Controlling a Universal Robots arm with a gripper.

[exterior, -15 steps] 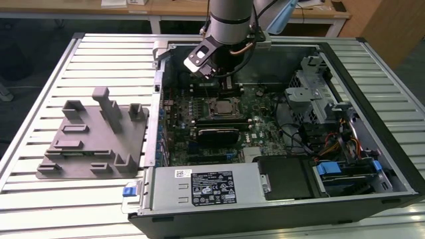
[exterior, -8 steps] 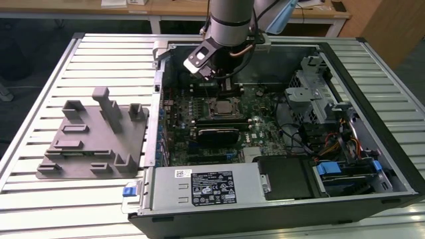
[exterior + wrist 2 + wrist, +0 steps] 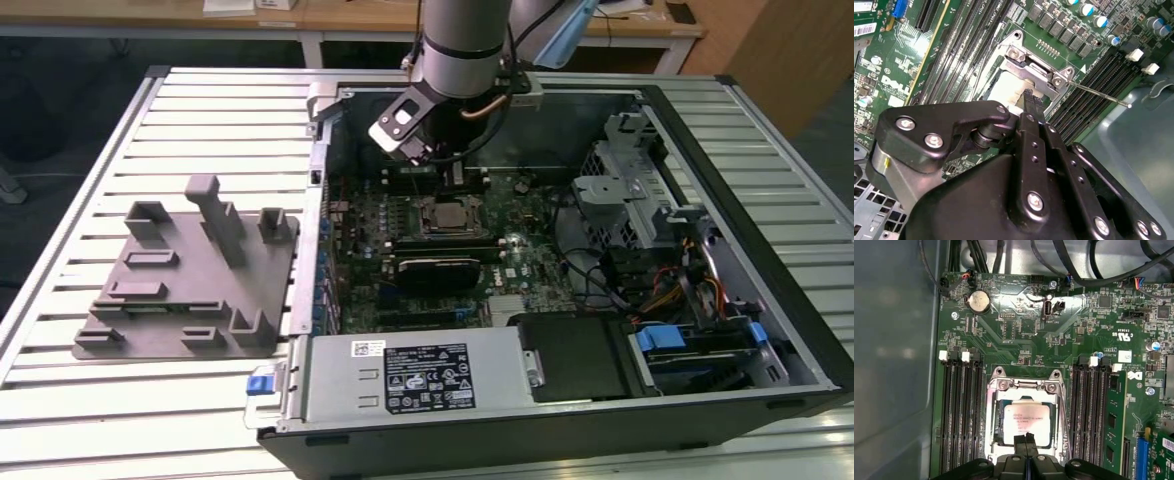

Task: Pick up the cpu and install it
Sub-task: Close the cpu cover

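The gripper point(image 3: 1026, 439) has its two black fingers pressed together, with only a thin seam between the tips, and it pinches nothing. Right beneath those tips lies the cpu point(image 3: 1026, 422), flat in its socket point(image 3: 995, 412), silvery top up. The tips stand over the cpu's edge nearest the hand; whether they touch it I cannot tell. In the second wrist view the closed fingertips point(image 3: 1030, 97) cover part of the pale cpu point(image 3: 1001, 92), and a thin lever point(image 3: 1099, 95) juts out just beside the hand.

Around the cpu runs a metal frame point(image 3: 1026, 385), its two-screw bar on the side away from the hand. Flanking the hand on both sides are rows of black memory slots point(image 3: 959, 410).

Beyond the frame the green motherboard point(image 3: 1019, 330) carries a round coin cell point(image 3: 979, 302), and farther off black cables point(image 3: 1094, 270) cross.

In the exterior view the gripper point(image 3: 458, 183) hangs inside the open computer case point(image 3: 747, 300) above the cpu point(image 3: 446, 214). Well apart from the hand, outside the case, a grey fixture point(image 3: 187, 290) sits on the slatted table point(image 3: 80, 200)
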